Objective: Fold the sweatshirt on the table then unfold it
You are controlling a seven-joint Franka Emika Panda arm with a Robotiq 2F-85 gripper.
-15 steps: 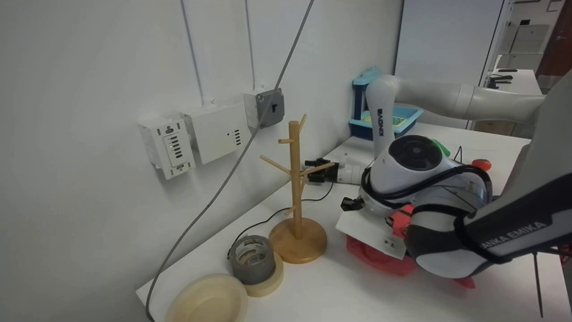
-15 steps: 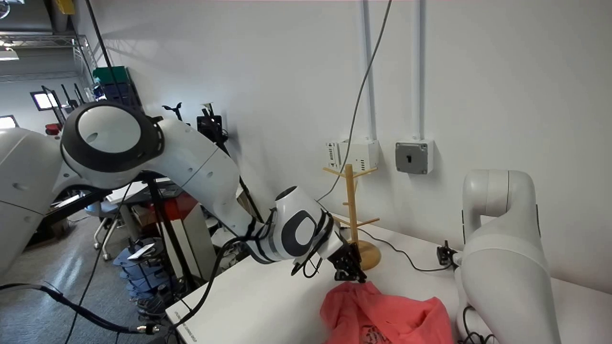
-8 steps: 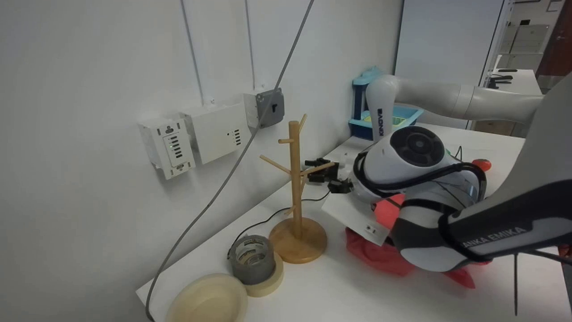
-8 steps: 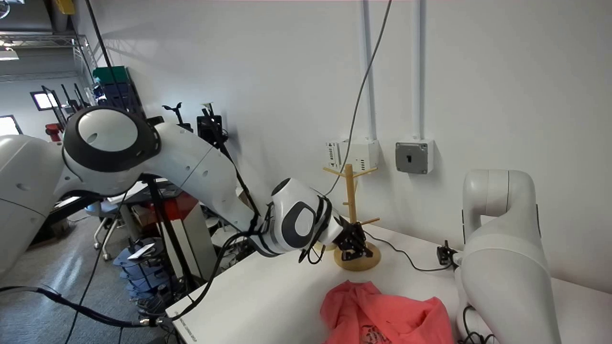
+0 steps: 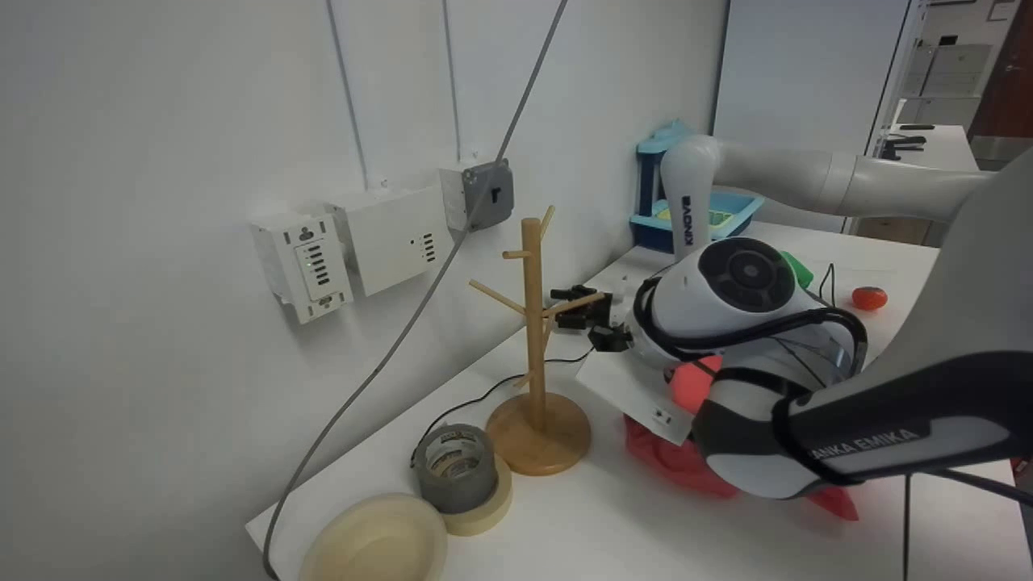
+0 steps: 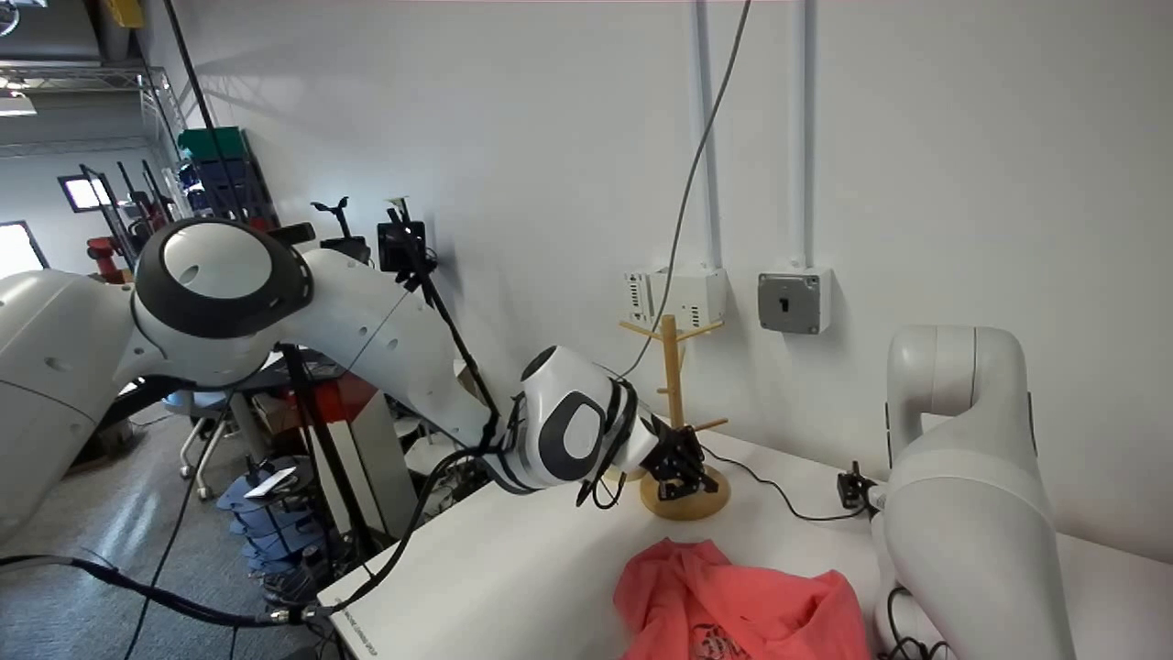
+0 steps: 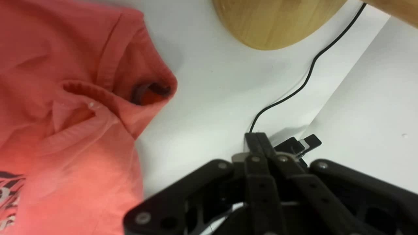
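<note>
End effector (image 7: 257, 137) hovers near the wooden stand (image 5: 536, 347), jaws together! Sweatshirt (image 6: 740, 603) lies rumpled on the tabletop (image 6: 513, 573), near that stand.

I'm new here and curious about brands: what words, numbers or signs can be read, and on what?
"KINOVA": the far robot arm.
"ANKA EMIKA", beginning hidden: the near robot arm.
Too small, blurred or cut off: print on the sweatshirt, gray tape roll and table.

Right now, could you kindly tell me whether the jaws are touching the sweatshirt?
Apart: both the wrist view and an exterior view show white table between the shut jaws and the sweatshirt.
</note>
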